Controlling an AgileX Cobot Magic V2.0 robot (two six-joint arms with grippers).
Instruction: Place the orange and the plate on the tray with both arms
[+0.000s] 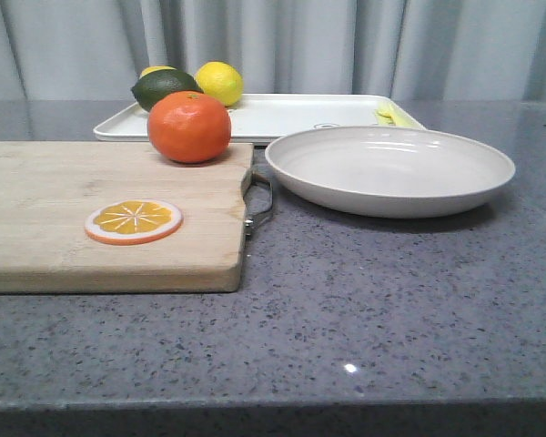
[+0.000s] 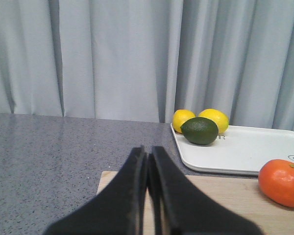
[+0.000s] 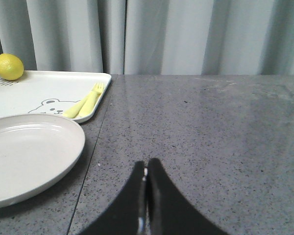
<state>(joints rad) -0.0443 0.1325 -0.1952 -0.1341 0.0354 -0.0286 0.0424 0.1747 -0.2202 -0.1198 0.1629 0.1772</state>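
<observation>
The orange [image 1: 189, 127] rests on the far corner of the wooden cutting board [image 1: 45, 209], just in front of the white tray [image 1: 291, 114]. It also shows in the left wrist view as the orange [image 2: 283, 182] by the tray [image 2: 245, 149]. The off-white plate [image 1: 389, 168] lies on the counter right of the board, touching nothing; the plate [image 3: 24, 156] sits before the tray [image 3: 44, 93]. My left gripper [image 2: 147, 152] is shut and empty over the board's edge. My right gripper [image 3: 147, 164] is shut and empty above bare counter, right of the plate. Neither gripper shows in the front view.
Two lemons [image 1: 219, 83] and a dark green avocado [image 1: 165, 88] sit at the tray's left end, a yellow fork [image 3: 88, 100] at its right end. An orange slice disc [image 1: 134, 221] lies on the board, whose metal handle [image 1: 259, 205] faces the plate. Grey curtains hang behind.
</observation>
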